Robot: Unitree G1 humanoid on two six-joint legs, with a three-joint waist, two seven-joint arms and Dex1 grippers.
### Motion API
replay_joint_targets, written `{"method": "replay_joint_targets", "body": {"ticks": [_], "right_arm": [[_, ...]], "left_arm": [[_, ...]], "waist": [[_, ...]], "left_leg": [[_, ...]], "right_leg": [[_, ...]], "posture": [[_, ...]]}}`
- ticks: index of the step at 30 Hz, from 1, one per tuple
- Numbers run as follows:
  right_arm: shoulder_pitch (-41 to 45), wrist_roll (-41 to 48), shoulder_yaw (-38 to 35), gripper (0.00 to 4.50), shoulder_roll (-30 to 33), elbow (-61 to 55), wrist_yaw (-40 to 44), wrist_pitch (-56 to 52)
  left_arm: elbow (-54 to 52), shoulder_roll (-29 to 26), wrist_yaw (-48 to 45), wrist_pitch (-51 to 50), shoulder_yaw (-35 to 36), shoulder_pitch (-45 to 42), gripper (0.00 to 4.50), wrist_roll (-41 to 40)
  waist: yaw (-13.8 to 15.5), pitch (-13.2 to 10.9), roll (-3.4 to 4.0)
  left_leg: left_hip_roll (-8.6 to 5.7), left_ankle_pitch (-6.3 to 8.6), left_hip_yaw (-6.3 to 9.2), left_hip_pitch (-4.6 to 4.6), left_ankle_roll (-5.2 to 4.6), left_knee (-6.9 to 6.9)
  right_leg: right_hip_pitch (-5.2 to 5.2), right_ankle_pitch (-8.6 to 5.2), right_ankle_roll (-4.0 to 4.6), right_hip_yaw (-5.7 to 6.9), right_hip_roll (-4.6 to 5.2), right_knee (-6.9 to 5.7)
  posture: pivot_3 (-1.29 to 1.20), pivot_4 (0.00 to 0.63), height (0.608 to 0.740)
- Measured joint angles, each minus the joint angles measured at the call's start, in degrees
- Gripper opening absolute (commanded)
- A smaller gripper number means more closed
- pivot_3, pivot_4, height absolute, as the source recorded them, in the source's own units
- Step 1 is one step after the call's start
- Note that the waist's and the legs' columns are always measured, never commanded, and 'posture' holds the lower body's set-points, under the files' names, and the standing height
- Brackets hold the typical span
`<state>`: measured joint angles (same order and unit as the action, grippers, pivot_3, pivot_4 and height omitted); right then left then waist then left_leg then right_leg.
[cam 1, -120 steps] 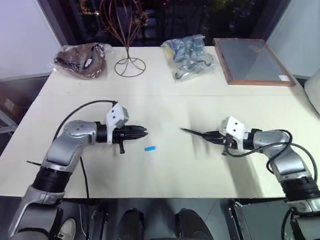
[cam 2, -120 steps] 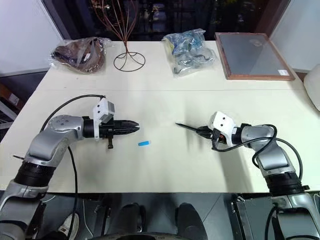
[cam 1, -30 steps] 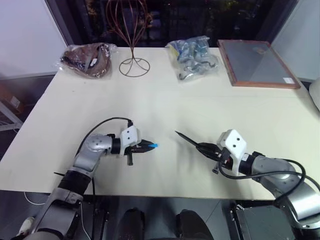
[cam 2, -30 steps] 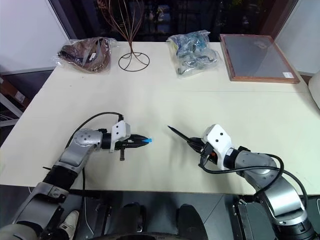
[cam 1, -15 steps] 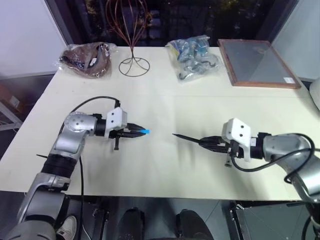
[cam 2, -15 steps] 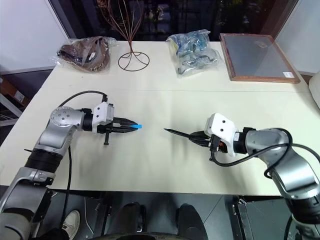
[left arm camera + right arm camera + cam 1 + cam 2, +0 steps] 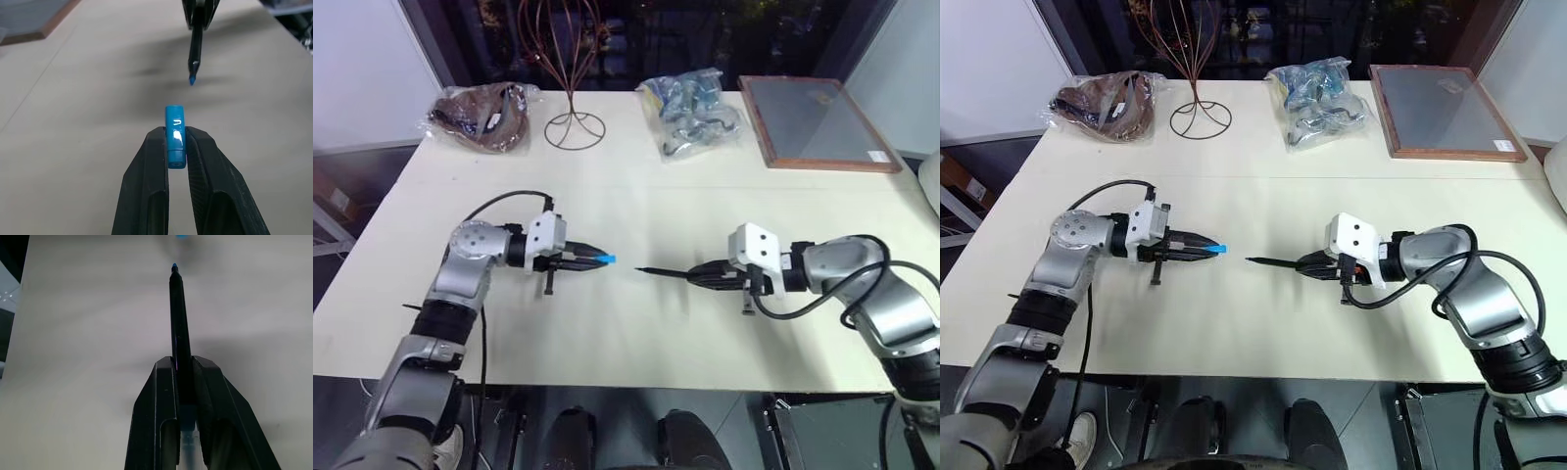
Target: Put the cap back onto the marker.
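1. Cap (image 7: 175, 135) is pinched in the left end effector (image 7: 590, 258); the right end effector (image 7: 1309, 262) is clamped on the marker (image 7: 1278, 262), both above the tabletop (image 7: 636, 333), tip facing cap, apart.
2. Risk: off-axis approach (tip skids past the rim).
3. Risk: small cap rotates or pops out under push.

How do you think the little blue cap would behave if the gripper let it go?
The cap is a tiny smooth cylinder, so it would probably roll on the table. It looks light and glossy, so likely slippery between the left gripper fingers.

head cameras overlook the table (image 7: 636, 206); wrist cameras sit close.
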<state>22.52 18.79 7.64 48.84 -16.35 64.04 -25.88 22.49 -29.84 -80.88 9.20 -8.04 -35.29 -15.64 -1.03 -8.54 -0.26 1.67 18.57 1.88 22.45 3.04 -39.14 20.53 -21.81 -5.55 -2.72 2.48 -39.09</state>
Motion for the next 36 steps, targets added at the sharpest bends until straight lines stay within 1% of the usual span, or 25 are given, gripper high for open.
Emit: {"method": "replay_joint_targets", "body": {"ticks": [19, 36], "right_arm": [[2.1, -0.56, 0.69, 0.0, -1.91, -0.11, -1.29, -1.25], [1.56, -0.54, 1.33, 0.0, -2.72, -1.55, -1.8, -1.89]], "left_arm": [[-0.02, 0.63, -0.49, -0.05, 0.12, 0.76, 0.61, -0.4], [-0.16, 1.04, -0.29, -0.05, 0.1, 0.76, 0.61, -0.39]], "waist": [[-0.05, 0.0, 0.0], [-0.03, 0.0, 0.0]], "left_leg": [[0.0, 0.0, -0.01, 0.0, 0.0, 0.0], [0.0, 0.0, 0.0, 0.0, 0.0, 0.0]], "right_leg": [[0.01, 0.0, 0.0, 0.01, 0.0, 0.0], [0.01, 0.0, 0.0, 0.01, 0.0, 0.0]], "posture": [[0.0, 0.15, 0.74], [0.0, 0.15, 0.74]]}}
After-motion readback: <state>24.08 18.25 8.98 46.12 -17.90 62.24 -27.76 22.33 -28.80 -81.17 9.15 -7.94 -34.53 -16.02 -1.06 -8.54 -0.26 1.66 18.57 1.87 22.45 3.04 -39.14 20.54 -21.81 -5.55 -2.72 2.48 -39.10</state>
